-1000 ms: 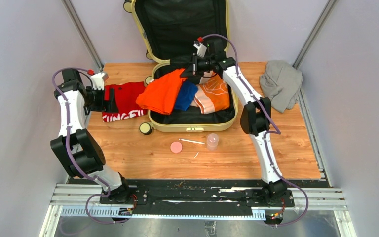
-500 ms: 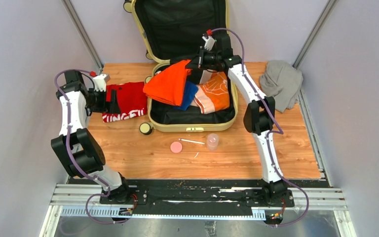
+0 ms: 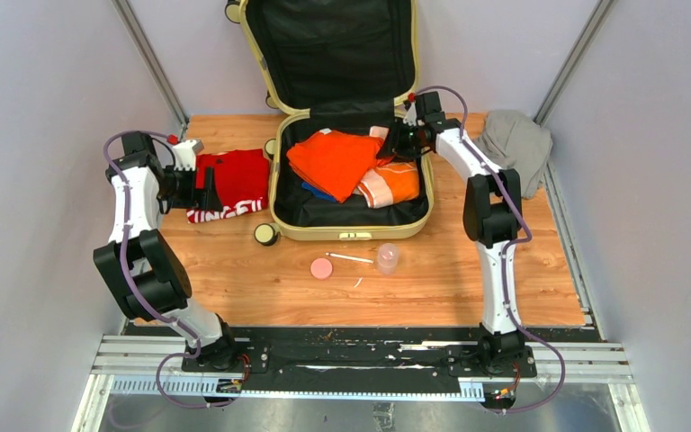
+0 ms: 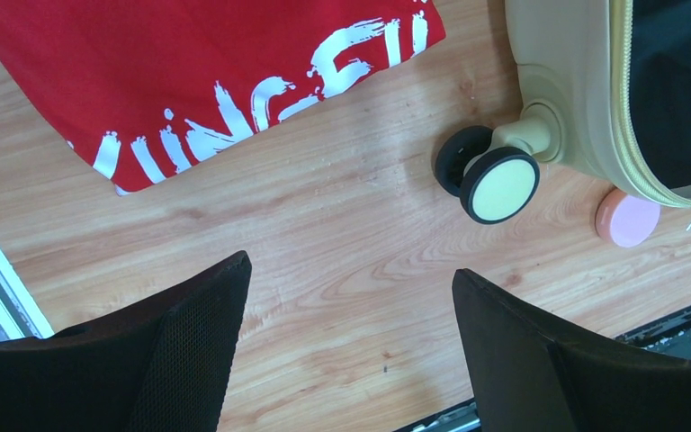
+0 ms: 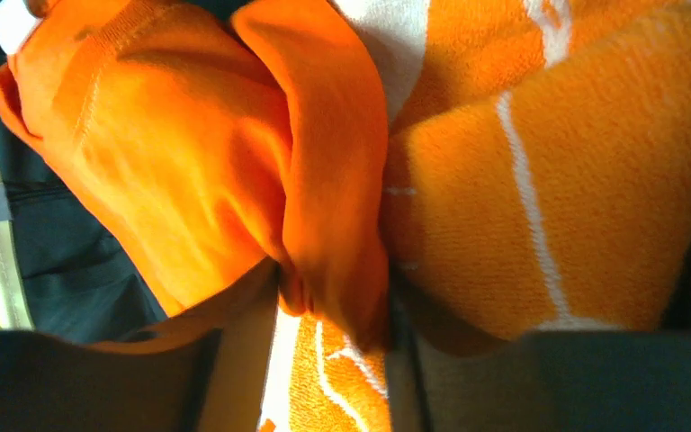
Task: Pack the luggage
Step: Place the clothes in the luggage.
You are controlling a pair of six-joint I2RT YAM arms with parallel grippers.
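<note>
Leaning in over the far right corner of the large pale yellow hard-shell suitcase [image 3: 351, 233], which is lying open at the far middle of the wooden surface [image 3: 432, 288] with its black-lined lid propped upright, the right arm [image 3: 468, 166] is setting a folded bright orange garment [image 3: 337, 162] into the lower half, partly over an orange-and-white striped towel [image 3: 396, 184]. The right fingers [image 5: 90, 378] are standing apart with a fold of the orange garment lying in the gap, and they are not looking to pinch it. The left fingers [image 4: 189, 333] are hanging wide open, holding nothing, over bare wood just beside a red T-shirt with white lettering [image 3: 234, 175] that is lying left of the case. To my eye the packing is partway along: a crumpled grey cloth [image 3: 513, 148] is sitting out on the right, and a small pink disc [image 3: 321, 267] and a little clear cup [image 3: 387, 257] are waiting in front. Next, I would say, the right arm is going to need to lift clear without dragging the orange fold out, and the left to drop onto the red shirt's edge.
</note>
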